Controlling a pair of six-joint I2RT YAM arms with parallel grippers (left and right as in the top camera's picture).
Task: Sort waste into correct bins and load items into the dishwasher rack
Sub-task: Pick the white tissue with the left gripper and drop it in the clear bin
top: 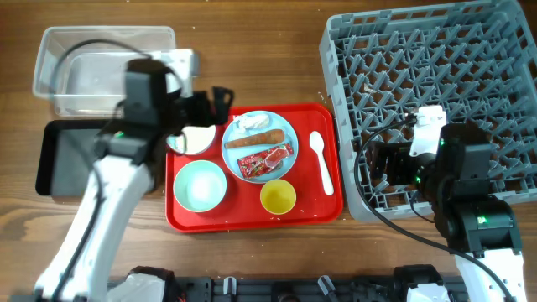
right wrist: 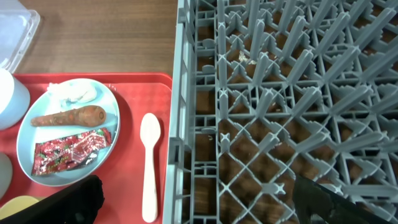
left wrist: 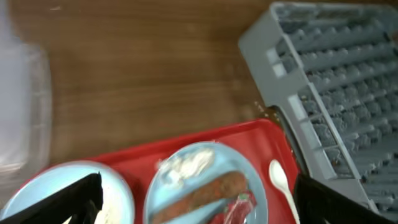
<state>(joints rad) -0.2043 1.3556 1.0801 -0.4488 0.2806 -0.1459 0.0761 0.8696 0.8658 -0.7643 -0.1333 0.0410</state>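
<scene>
On the red tray, a light blue plate (top: pixel 258 144) holds a brown food stick (top: pixel 256 139), a red wrapper (top: pixel 267 159) and a white scrap (top: pixel 252 123). Around it are a white bowl (top: pixel 195 140), a mint-green bowl (top: pixel 200 185), a yellow cup (top: pixel 278 196) and a white spoon (top: pixel 321 161). My left gripper (top: pixel 214 105) is open and empty above the tray's back edge, over the white bowl (left wrist: pixel 62 193) and the plate (left wrist: pixel 205 186). My right gripper (top: pixel 377 164) is open and empty over the grey rack's (top: pixel 436 101) left edge, beside the spoon (right wrist: pixel 149 162). I cannot make out loose rice grains.
The clear tub (top: pixel 101 67) stands at the back left, with the black tray (top: pixel 63 155) just in front of it. The red tray (top: pixel 327 205) lies between them and the rack. The rack's left wall (right wrist: pixel 180 124) stands next to the tray.
</scene>
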